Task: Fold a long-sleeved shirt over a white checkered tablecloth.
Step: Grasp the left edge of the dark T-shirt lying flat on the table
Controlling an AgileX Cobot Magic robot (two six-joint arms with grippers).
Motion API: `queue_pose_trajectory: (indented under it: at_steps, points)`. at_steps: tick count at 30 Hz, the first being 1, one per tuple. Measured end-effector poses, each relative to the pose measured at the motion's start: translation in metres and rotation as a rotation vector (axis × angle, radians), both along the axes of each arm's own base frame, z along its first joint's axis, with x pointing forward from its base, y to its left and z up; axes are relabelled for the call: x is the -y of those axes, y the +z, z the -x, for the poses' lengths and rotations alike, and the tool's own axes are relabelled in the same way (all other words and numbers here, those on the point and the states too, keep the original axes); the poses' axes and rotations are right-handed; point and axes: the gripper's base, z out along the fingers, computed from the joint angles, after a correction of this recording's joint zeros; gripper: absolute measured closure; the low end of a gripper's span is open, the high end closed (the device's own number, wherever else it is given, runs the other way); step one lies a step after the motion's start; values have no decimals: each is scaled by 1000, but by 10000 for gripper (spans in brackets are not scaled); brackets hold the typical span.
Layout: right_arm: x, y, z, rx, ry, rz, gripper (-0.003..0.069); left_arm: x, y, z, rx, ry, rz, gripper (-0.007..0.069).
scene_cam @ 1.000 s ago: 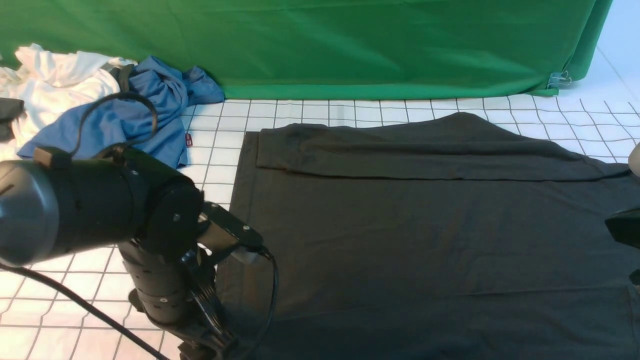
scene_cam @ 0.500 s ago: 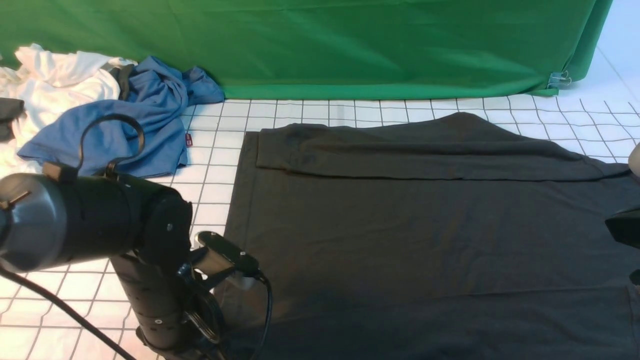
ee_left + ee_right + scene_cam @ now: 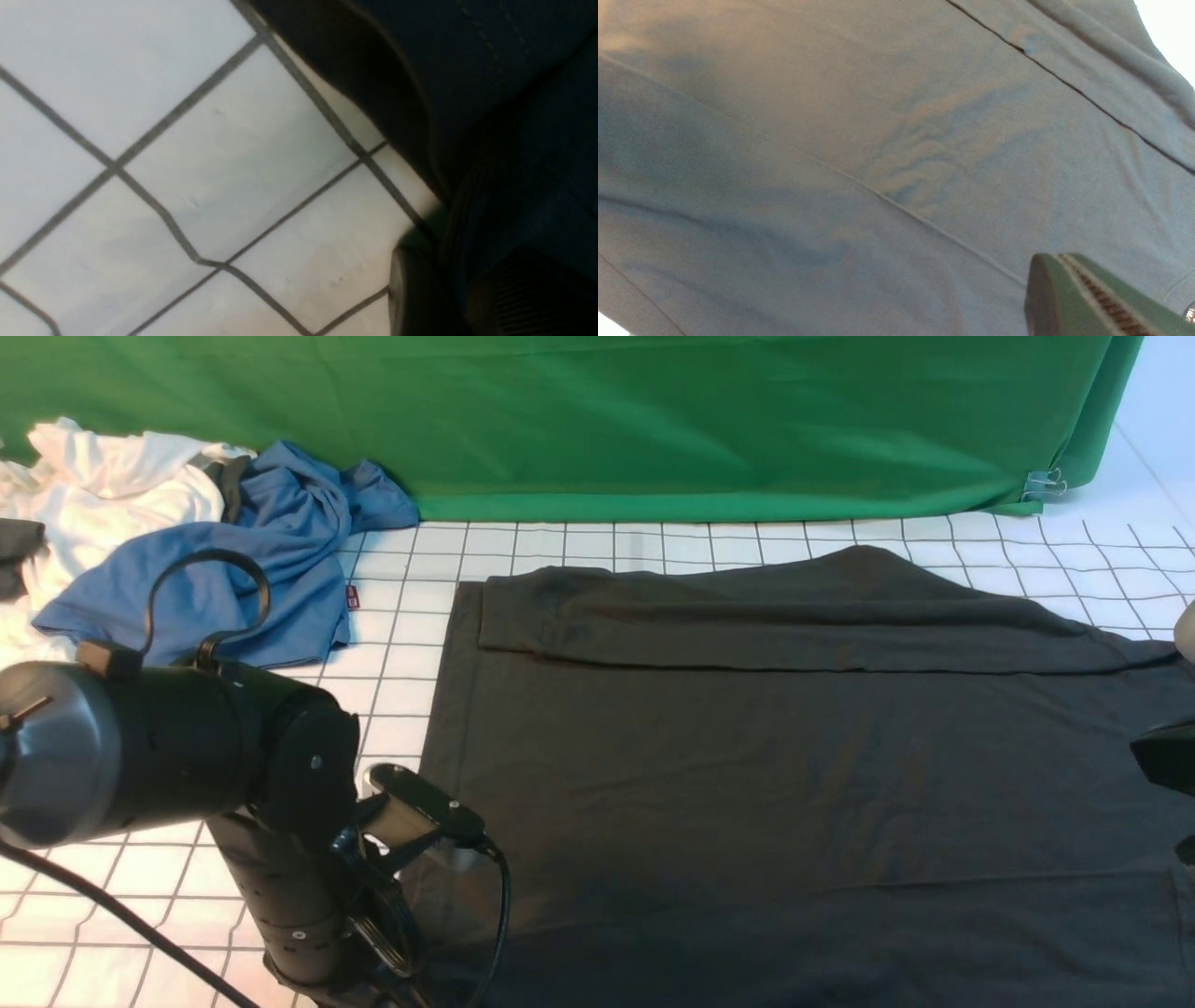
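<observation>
The charcoal long-sleeved shirt point(image 3: 747, 756) lies spread flat on the white checkered tablecloth point(image 3: 401, 616), with one sleeve point(image 3: 747, 625) folded across its far part. My left arm point(image 3: 187, 756) reaches down at the shirt's near left edge; its jaws drop below the front view. In the left wrist view the left gripper point(image 3: 460, 275) is part open at the shirt's edge point(image 3: 467, 210), dark fabric bunched between its fingers. The right gripper point(image 3: 1064, 259) is shut with its green fingers pressed together, holding nothing, well above the shirt point(image 3: 878, 140); only a dark bit of it point(image 3: 1162, 761) shows at the front view's right edge.
A crumpled blue shirt point(image 3: 233, 569) and a white garment point(image 3: 103, 485) lie heaped at the far left. A green cloth point(image 3: 607, 420) hangs as a backdrop behind the tablecloth, clipped point(image 3: 1041, 483) at the far right.
My left arm has come down and toward the near edge at the shirt's left side, and its jaws have closed in on the fabric. The right arm has stayed still.
</observation>
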Motion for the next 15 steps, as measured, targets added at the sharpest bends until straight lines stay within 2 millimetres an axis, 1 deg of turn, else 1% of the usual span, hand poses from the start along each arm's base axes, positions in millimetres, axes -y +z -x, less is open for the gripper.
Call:
queue_pose_trajectory:
  at_steps: [4,6,10,13,15]
  points:
    - [0,0,0,0,0,0,637,-2,3,-1,31,-2,-10,404]
    - [0,0,0,2,0,1,637,-2,3,-2,36,0,-9,374]
    - [0,0,0,2,0,1,637,-1,4,-3,50,0,-5,342]
    - [0,0,0,2,0,1,637,-1,4,-3,57,1,-2,340]
    - [0,0,0,2,0,1,637,-1,4,-3,58,1,-2,354]
